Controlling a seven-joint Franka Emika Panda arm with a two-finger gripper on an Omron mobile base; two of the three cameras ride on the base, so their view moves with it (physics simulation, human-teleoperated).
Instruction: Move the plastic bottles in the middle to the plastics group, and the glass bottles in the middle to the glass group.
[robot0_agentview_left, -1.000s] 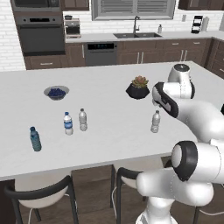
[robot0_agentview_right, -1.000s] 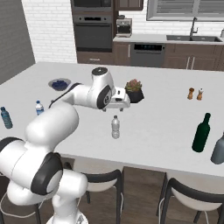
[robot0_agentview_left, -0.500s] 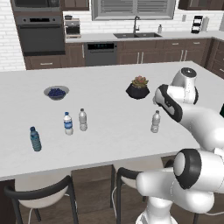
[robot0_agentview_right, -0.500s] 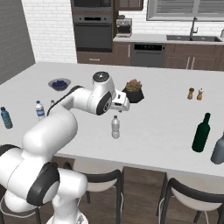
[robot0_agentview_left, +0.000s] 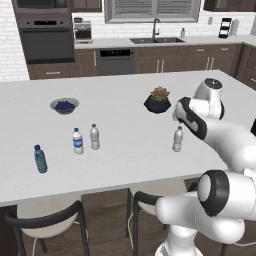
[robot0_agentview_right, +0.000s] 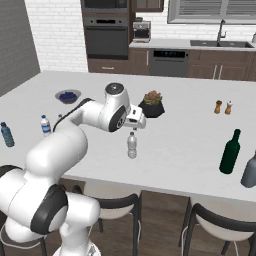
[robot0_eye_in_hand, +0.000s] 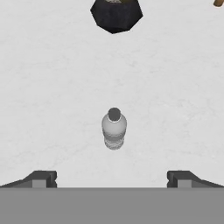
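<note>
our tool (robot0_eye_in_hand: 112, 181) hangs with its jaws spread wide above the clear plastic bottle (robot0_eye_in_hand: 113, 129), which stands upright on the tabletop (robot0_eye_in_hand: 52, 87) just short of the potted plant (robot0_eye_in_hand: 116, 14). we judge the bottle light, thin-walled and a bit slippery, best pinched across its body below the cap. it bears no readable label or writing.

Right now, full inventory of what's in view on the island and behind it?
clear plastic bottle: 1, greyish, dark grey cap, upright below the gripper
clear plastic bottle: 1, grey cap, island left, beside the labelled one
blue-labelled bottle: 1, clear, blue cap
blue-tinted bottle: 1, blue cap, far left
green glass bottle: 1, dark green, island right
grey bottle: 1, at right edge
bowl: 1, grey, blue contents
potted plant: 1, black pot
shakers: 2, brown
stools: black, at near edge
oven: 1, dark, back wall
sink faucet: 1, rear counter
gripper: 1, open, above the clear bottle
</note>
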